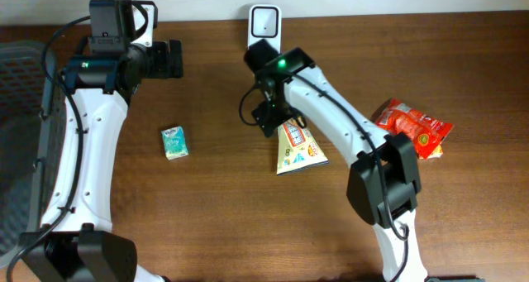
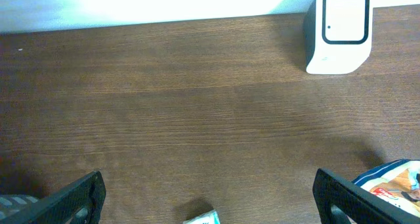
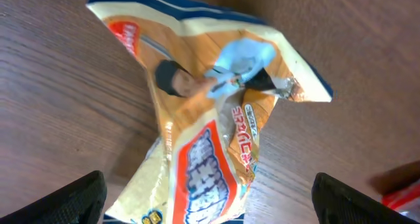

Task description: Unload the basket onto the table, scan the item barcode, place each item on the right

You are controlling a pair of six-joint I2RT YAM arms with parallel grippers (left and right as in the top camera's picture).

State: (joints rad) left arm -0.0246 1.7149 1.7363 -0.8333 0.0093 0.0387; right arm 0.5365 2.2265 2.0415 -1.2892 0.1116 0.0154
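1. I count two arms over the wooden table (image 1: pixel 463 59), and both pincers are in my wrist views.
2. Left gripper (image 2: pixel 209 188): its fingers are spread wide over bare wood and grasp nothing.
3. Right gripper (image 3: pixel 209 188): its fingers are also spread wide. The bag lies flat beneath them and is not pinched.
4. There is one scanner (image 1: pixel 264 23), white, standing at the far edge of the table.
5. There are two snack bags. The yellow-orange snack bag (image 1: pixel 299 147) lies on the table near the scanner, with its narrow end under the right gripper. The red snack bag (image 1: pixel 416 129) lies to its right, apart from it.
6. There is one small green box (image 1: pixel 174 141), lying well to the left of the yellow-orange bag, near the left arm.
7. I cannot make out a barcode on any item.
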